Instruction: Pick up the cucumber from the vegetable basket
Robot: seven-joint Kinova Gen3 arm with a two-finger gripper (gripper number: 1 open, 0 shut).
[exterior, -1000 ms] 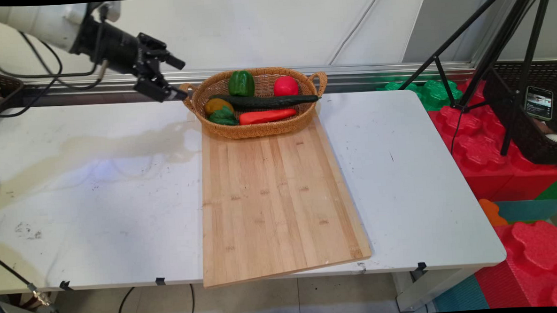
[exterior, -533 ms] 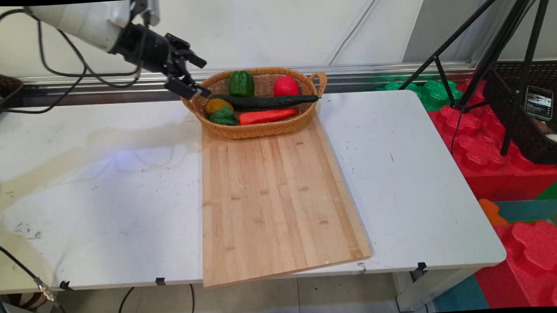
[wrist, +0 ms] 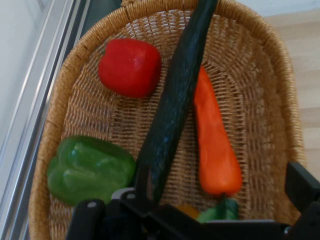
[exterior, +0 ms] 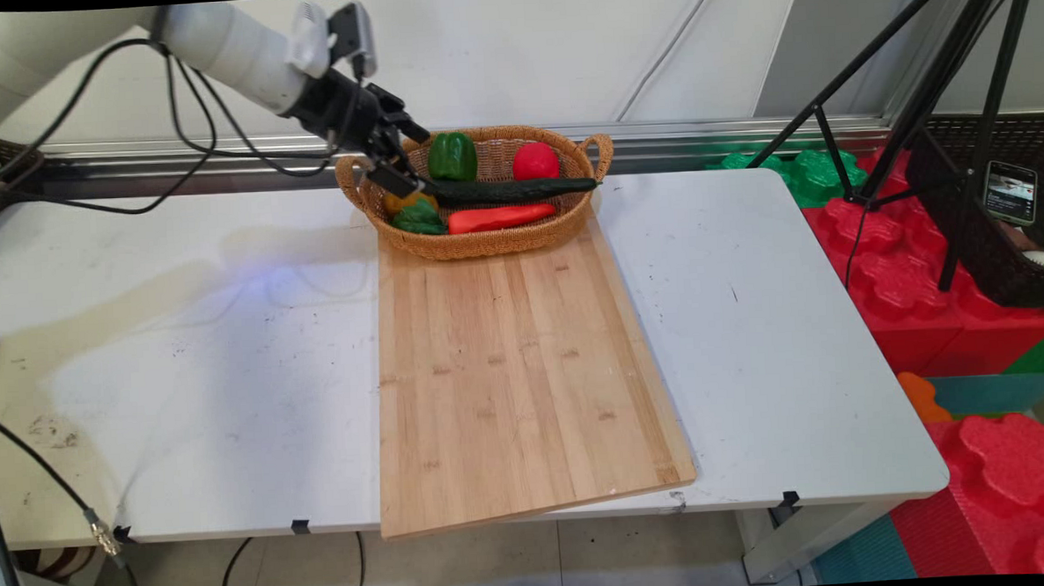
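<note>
My gripper (exterior: 409,160) hangs open over the left end of a wicker basket (exterior: 476,240), with nothing between its fingers. In the basket lie a green bell pepper (exterior: 452,155), a red pepper (exterior: 536,161), a long dark cucumber (exterior: 517,188), an orange-red carrot (exterior: 499,217), a small green leafy piece (exterior: 419,218) and a yellow-orange piece (exterior: 414,197) partly hidden by the lower finger. In the hand view the gripper (wrist: 220,192) is just above the near ends of the cucumber (wrist: 175,100) and the carrot (wrist: 212,145), with the green pepper (wrist: 90,170) to the left and the red pepper (wrist: 130,67) farther off.
The basket stands on the far end of a long wooden cutting board (exterior: 512,373) on the white table (exterior: 181,361). Black tripod legs (exterior: 901,91) and red and green foam blocks (exterior: 909,285) stand beyond the table's right edge. Cables hang from the arm at left.
The arm has moved right and down, carrying the gripper from beside the basket's left handle to over its left end. The vegetables have not moved.
</note>
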